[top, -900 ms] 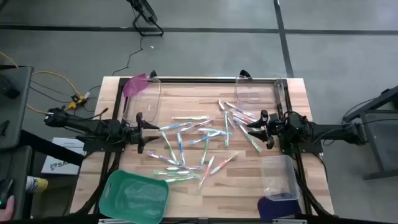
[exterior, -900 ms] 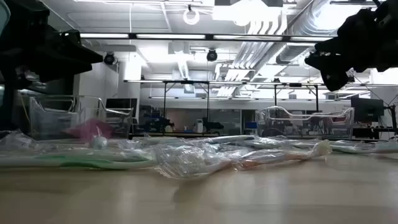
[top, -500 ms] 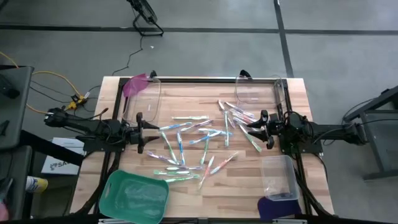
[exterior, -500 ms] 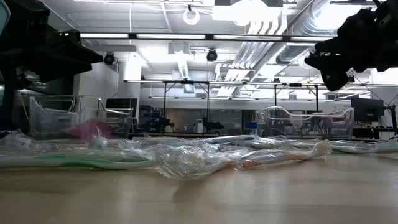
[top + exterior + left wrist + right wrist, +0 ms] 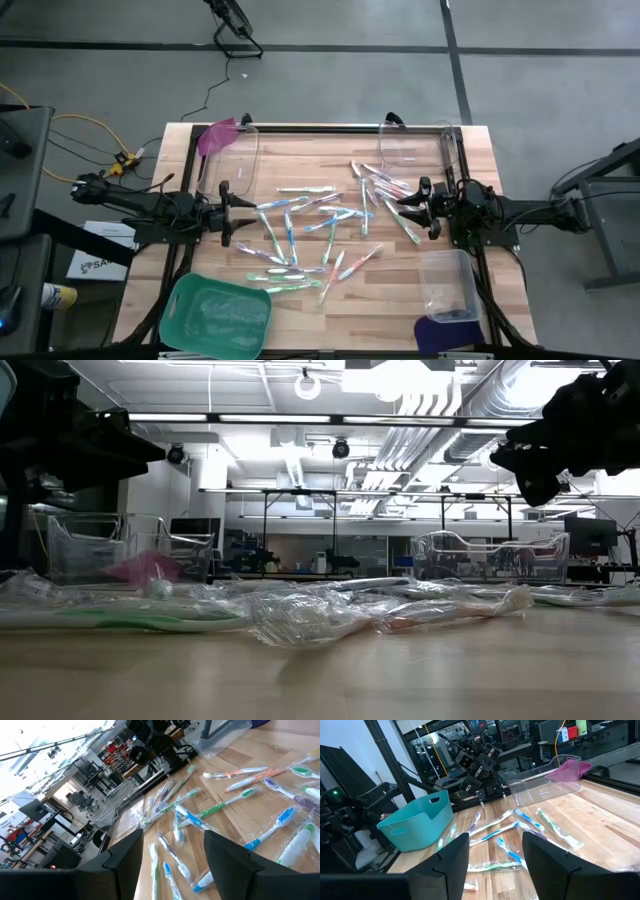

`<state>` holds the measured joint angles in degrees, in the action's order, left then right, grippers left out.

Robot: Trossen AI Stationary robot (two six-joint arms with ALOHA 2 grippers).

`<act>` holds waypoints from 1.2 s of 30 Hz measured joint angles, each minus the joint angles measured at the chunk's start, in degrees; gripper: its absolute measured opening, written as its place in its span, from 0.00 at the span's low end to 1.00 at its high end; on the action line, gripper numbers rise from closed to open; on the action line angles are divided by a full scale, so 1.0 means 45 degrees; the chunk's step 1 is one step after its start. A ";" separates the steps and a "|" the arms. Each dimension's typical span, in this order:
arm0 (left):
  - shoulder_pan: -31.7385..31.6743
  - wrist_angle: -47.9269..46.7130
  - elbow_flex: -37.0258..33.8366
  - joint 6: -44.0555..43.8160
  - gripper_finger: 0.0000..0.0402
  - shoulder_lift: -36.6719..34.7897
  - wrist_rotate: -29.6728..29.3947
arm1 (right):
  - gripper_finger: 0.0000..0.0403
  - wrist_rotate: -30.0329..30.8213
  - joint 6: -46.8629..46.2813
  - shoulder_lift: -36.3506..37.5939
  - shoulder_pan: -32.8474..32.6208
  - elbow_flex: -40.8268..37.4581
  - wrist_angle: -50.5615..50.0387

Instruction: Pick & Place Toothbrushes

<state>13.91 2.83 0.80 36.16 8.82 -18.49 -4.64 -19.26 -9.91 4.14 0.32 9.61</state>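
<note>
Several toothbrushes [image 5: 320, 228] in clear wrappers lie scattered flat on the middle of the wooden table, white with green, blue, pink or purple handles. They also show in the left wrist view as toothbrushes [image 5: 235, 800] and in the right wrist view as toothbrushes [image 5: 510, 842]. My left gripper [image 5: 243, 212] hovers open at the pile's left edge, raised above the table [image 5: 125, 452]. My right gripper [image 5: 396, 206] hovers open over the pile's right edge, also raised [image 5: 520, 460]. Neither touches a brush.
Four bins stand at the table's corners. A clear bin [image 5: 232, 152] with a pink lid [image 5: 217, 136] is far left and a clear bin [image 5: 412, 145] far right. A teal bin [image 5: 215, 315] is near left, and a clear bin [image 5: 446, 283] by a purple lid [image 5: 447, 332] near right.
</note>
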 joint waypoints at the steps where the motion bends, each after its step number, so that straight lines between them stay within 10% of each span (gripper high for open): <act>1: -0.0001 0.0000 0.0000 -0.0005 0.51 -0.0004 -0.0003 | 0.44 0.0002 0.0001 0.0000 -0.0002 -0.0004 0.0000; 27: 0.0001 0.0073 0.0003 -0.0427 0.51 -0.0004 0.0001 | 0.44 0.0079 -0.4753 0.0000 -0.0005 -0.0004 -0.0051; 36: -0.0004 0.0000 0.0003 -0.0427 0.51 -0.0004 0.0002 | 0.44 0.2639 -0.4845 -0.0900 0.0000 0.0807 -0.0811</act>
<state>13.89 2.83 0.82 34.24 8.80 -18.48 7.23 -41.06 -13.96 4.14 3.95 5.96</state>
